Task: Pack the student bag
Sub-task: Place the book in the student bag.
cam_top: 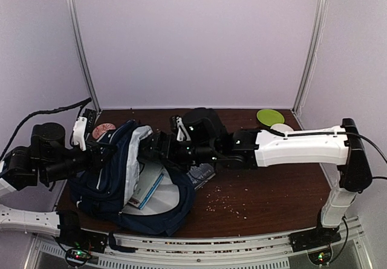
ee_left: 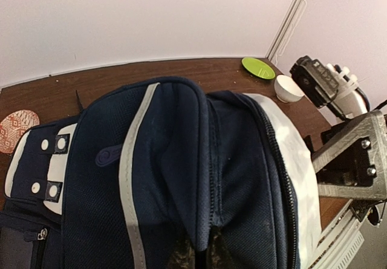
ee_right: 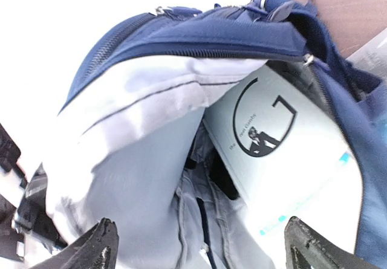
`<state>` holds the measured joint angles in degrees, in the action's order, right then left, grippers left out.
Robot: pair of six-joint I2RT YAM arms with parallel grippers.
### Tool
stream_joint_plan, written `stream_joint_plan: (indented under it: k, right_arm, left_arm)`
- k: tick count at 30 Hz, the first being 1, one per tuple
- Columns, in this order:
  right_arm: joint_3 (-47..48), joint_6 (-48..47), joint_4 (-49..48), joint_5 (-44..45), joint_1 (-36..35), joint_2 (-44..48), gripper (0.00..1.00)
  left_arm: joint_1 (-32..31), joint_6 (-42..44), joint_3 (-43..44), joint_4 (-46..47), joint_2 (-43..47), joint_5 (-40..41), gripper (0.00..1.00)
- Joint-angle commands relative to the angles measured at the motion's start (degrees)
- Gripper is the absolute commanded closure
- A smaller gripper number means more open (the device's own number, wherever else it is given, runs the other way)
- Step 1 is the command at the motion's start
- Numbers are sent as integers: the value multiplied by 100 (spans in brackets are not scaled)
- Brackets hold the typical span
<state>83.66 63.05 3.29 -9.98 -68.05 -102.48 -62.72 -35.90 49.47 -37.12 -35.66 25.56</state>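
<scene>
One soft, floppy student bag (cam_top: 100, 187) sags open on the surface (cam_top: 260, 196), white book (ee_right: 284, 160) inside it, green plate (cam_top: 270, 116) well apart from it. Left jaws are clenched on its navy top fold; right jaws gape empty at its mouth. Limp fabric will likely slump; grip the zipper rim.
</scene>
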Motion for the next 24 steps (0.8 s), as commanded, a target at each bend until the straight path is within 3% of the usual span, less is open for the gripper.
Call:
stream_joint_plan:
  k: [1,6,9,14,15,17,18,24]
  right_arm:
    - [-446,-735,720,413,70,649,5]
    - [-1378,-1681,1265,1176,531,1734,6]
    - [-2260,-2039,984,1341,1092,2167,6]
    - [-2876,-2428,258,938,1955,1779,8]
    - [-2800,-2580,216,886,2025,1572,8]
    - [-2407,-2790,377,795,2078,1125,8]
    - [-2262,-2888,391,750,2083,966,8]
    - [-2044,-2808,82,700,2134,458,8]
  left_arm:
    - [-12,142,267,1303,249,412,100]
    - [-12,-69,578,-218,-22,613,100]
    - [-12,-339,694,-990,-343,478,86]
    - [-12,-848,655,-1760,-617,408,80]
    - [-12,-874,656,-1882,-645,357,73]
    - [-12,-868,723,-1989,-672,210,41]
    - [-12,-854,790,-2007,-666,150,32]
    - [-12,-727,1455,-1918,-651,350,3]
